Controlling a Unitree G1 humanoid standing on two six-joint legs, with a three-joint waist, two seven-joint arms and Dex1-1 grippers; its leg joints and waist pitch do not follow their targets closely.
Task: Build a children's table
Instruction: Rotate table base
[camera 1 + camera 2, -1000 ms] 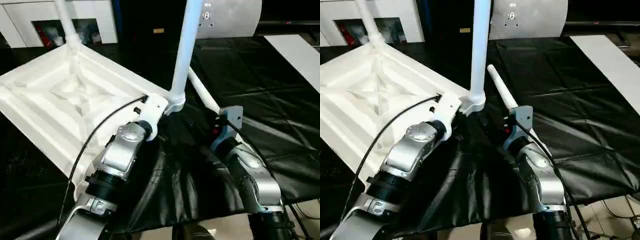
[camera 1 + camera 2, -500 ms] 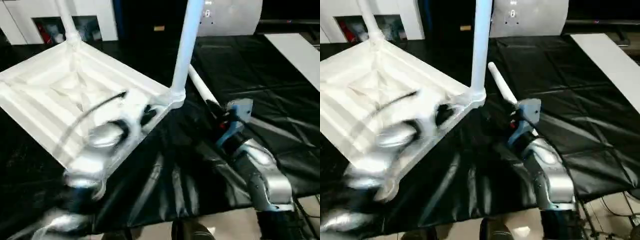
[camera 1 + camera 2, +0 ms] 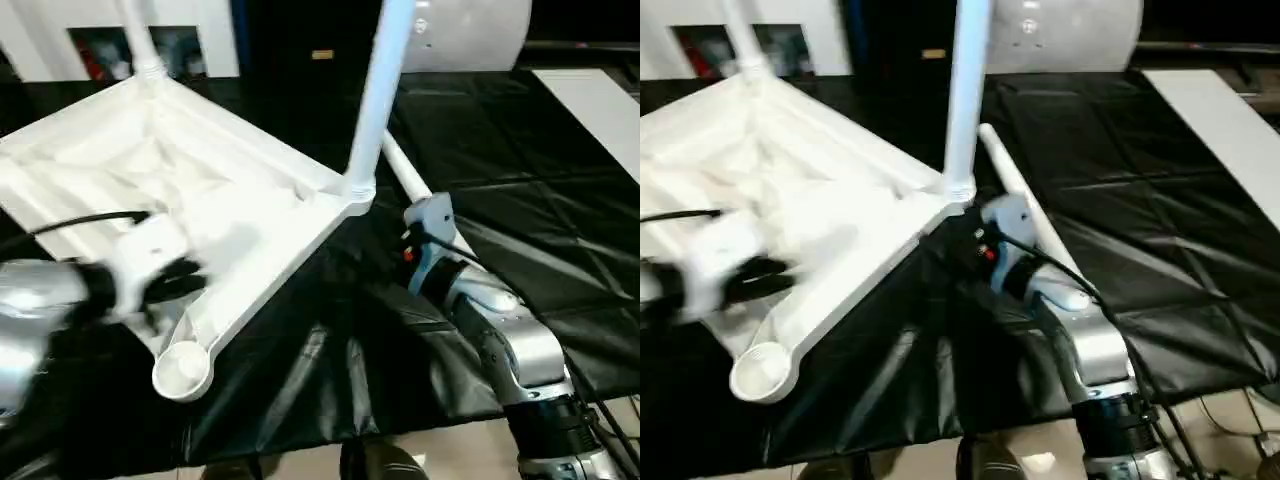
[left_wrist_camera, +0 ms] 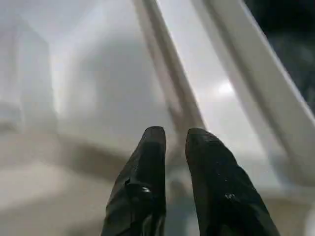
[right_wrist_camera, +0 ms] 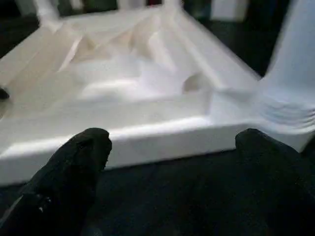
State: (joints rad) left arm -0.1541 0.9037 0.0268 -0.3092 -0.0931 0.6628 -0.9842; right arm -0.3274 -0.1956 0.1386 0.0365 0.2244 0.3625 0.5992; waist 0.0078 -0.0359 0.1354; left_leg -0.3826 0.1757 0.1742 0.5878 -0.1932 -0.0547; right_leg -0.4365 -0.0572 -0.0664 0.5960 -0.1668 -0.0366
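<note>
The white table top (image 3: pixel 250 215) lies upside down on a black sheet, ribbed side up. Two legs stand in its sockets, one at the far corner (image 3: pixel 140 40) and one at the right corner (image 3: pixel 375 100). The near corner socket (image 3: pixel 182 372) is empty. A loose leg (image 3: pixel 405 180) lies on the sheet behind the right corner. My left gripper (image 4: pixel 174 142) hovers over the ribbed underside near the left edge, fingers (image 4: pixel 147 162) shut on nothing. My right gripper (image 5: pixel 172 145) is open and faces the top's rim (image 5: pixel 123 132) beside the standing leg's collar (image 5: pixel 290 98).
The black sheet (image 3: pixel 520 200) is creased and spreads to the right and front. A white cabinet (image 3: pixel 190 30) and a pale grey panel (image 3: pixel 470 30) stand at the back. A white board (image 3: pixel 595 100) lies at the far right. A black cable (image 3: pixel 80 222) trails from my left arm.
My left arm has swung left from the right corner by the standing leg to the top's left side, uncovering the empty near socket. My right gripper has moved in toward that corner.
</note>
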